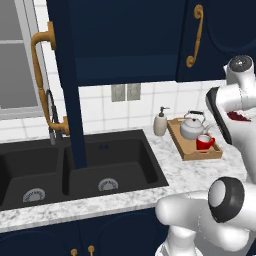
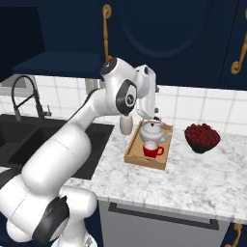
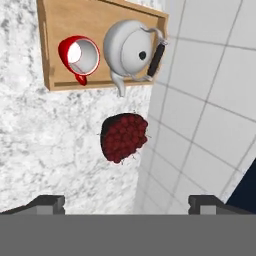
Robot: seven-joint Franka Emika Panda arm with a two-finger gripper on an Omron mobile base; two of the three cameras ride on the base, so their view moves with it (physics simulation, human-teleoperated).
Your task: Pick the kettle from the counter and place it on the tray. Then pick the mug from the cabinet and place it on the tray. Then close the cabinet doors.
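The kettle and the red mug both stand upright on the wooden tray, the mug just beside the kettle on its spout side, and the tray rests on the marble counter against the tiled wall, between a white soap bottle and a dark bowl of red fruit. The gripper hangs above them with its finger tips spread wide and nothing between them (the hand view looks straight down past the bowl). One navy cabinet door stands open over the black sink; the cupboard interior appears dark and its contents cannot be made out.
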